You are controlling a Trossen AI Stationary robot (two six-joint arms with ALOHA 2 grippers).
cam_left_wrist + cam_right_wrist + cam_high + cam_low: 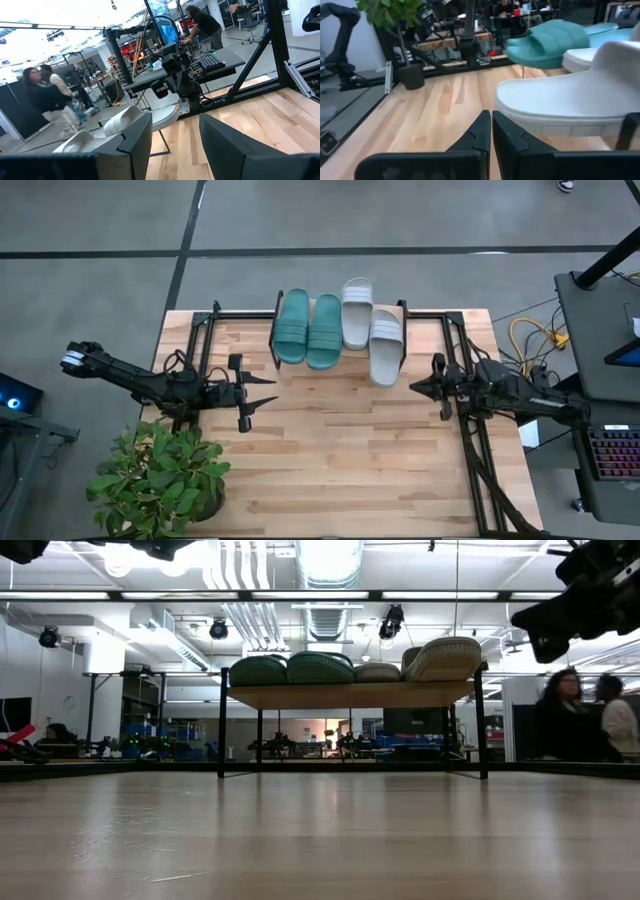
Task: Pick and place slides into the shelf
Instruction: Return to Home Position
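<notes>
Currently your four slides sit on shelf at desk far edge; left gripper spread, right gripper pressed together.

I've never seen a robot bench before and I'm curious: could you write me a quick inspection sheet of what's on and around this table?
Surface: light wooden table.
Job's things: two teal slides and two grey slides all lie on the shelf; the outer grey one sits farther forward.
Clutter: potted plant at a table corner on the left arm's side.
Grippers: left gripper open, right gripper shut, both empty, raised above the table.
Cables: yellow cables on the floor beyond the right arm.
Surroundings: people beyond the table; keyboard on a side desk.
</notes>
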